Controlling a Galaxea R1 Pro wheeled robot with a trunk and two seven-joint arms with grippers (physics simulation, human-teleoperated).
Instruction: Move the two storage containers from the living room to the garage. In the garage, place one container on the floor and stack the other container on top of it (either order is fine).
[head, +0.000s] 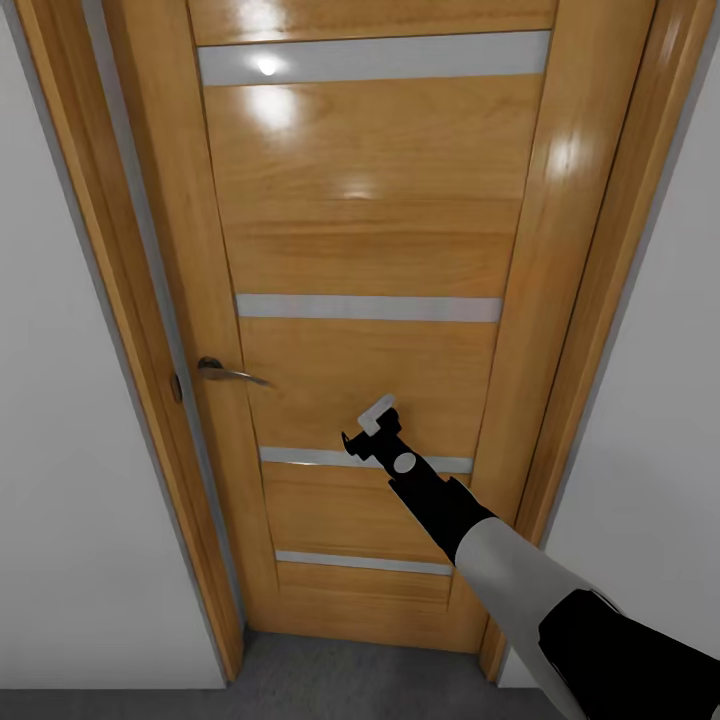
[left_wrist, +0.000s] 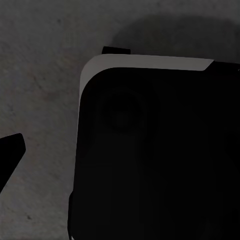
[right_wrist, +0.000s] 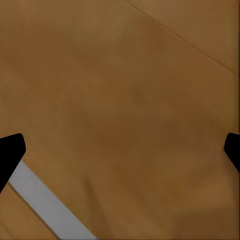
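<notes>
The two storage containers are out of view. I face a shut light-wood door (head: 370, 250) with grey horizontal slats. My right arm reaches out to it, and my right gripper (head: 366, 427) hovers close to the door's lower middle panel, right of and below the handle (head: 228, 373). In the right wrist view the right gripper (right_wrist: 120, 150) is open, fingertips (right_wrist: 10, 152) far apart with nothing between them, with the door panel and a grey slat (right_wrist: 45, 200) behind. My left gripper (left_wrist: 120, 150) hangs low over the dark grey floor (left_wrist: 40, 75), one fingertip (left_wrist: 11, 152) showing at the frame's edge.
White walls (head: 60, 450) flank the wooden door frame (head: 590, 300) on both sides. A strip of grey floor (head: 350, 680) lies at the door's foot. My own dark base (left_wrist: 160, 160) sits under the left gripper.
</notes>
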